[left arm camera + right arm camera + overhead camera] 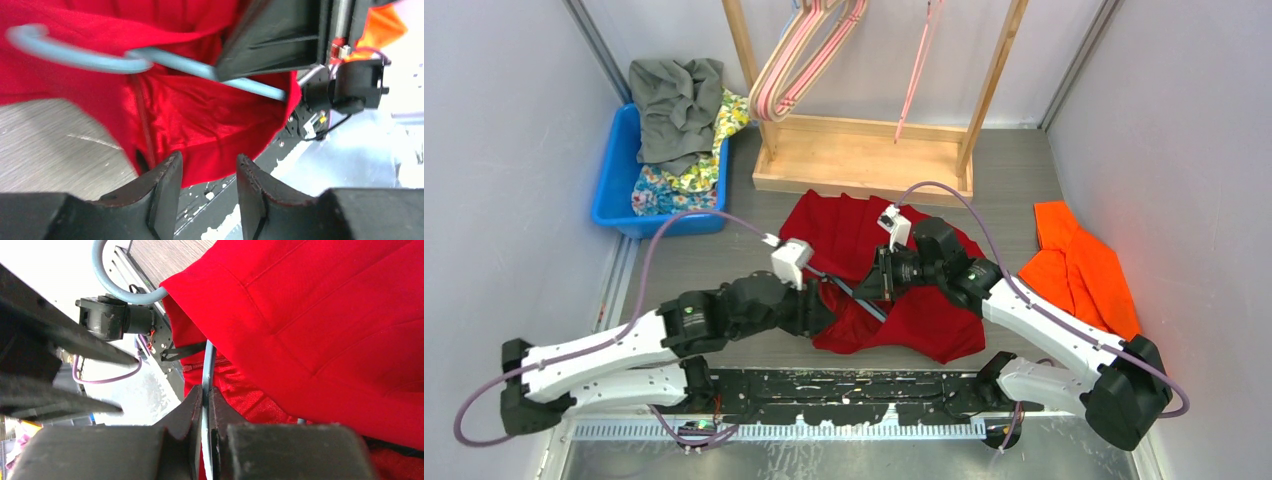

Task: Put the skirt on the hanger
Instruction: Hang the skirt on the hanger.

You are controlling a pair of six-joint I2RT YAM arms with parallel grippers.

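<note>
The red skirt (894, 300) lies crumpled on the table in front of the wooden rack. A blue-grey hanger (869, 303) crosses it, with part of its wire inside the fabric. My right gripper (871, 283) is shut on the hanger's wire (207, 365), with the skirt (325, 315) bunched right beside its fingers. In its wrist view the right gripper (205, 401) pinches the thin wire between its pads. My left gripper (829, 313) sits at the skirt's near left edge. Its jaws (209, 170) stand apart with nothing between them, just short of the skirt's hem (215, 125). The hanger's hook (75, 52) shows blurred above.
A blue bin (614, 190) heaped with grey and floral clothes stands at the back left. The wooden rack (864, 160) carries pink hangers (799, 60). An orange garment (1079, 270) lies to the right, beside my right arm.
</note>
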